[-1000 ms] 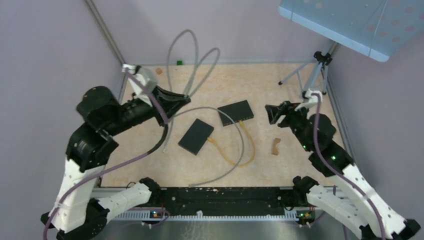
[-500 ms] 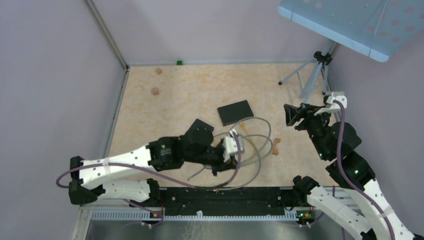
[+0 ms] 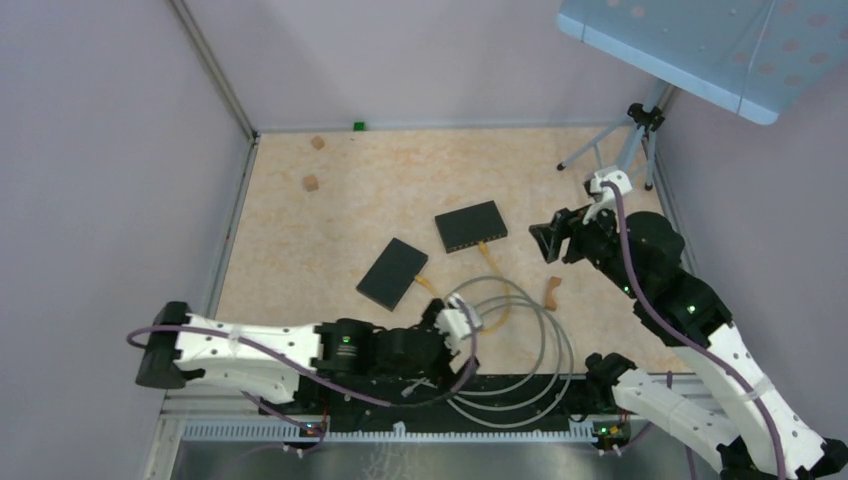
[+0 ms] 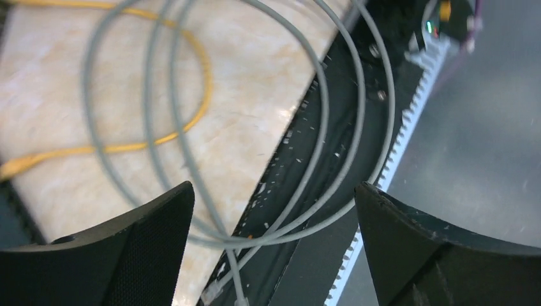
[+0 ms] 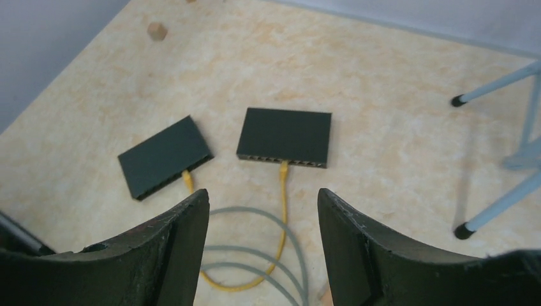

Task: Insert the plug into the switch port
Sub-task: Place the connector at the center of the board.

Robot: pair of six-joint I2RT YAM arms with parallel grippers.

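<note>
Your left hand (image 4: 274,191) hangs with its fingers wide apart, gripping nothing, over the gray cable (image 4: 255,241) coiled at the counter's (image 3: 300,230) near edge. Its plug is hard to pick out. Your right hand (image 5: 263,197), also parted and empty, hovers near the two switches (image 5: 286,136), which are joined by a yellow cable (image 5: 283,197).

The right switch (image 5: 284,136) and left switch (image 5: 164,156), matt black and seemingly plastic, on a mottled beige tabletop (image 5: 383,95) with a chipboard-like look. Grey cable (image 5: 249,209) and yellow cable (image 5: 282,197) show smooth sheaths; the near-edge plate (image 4: 485,146) looks like dull metal.
</note>
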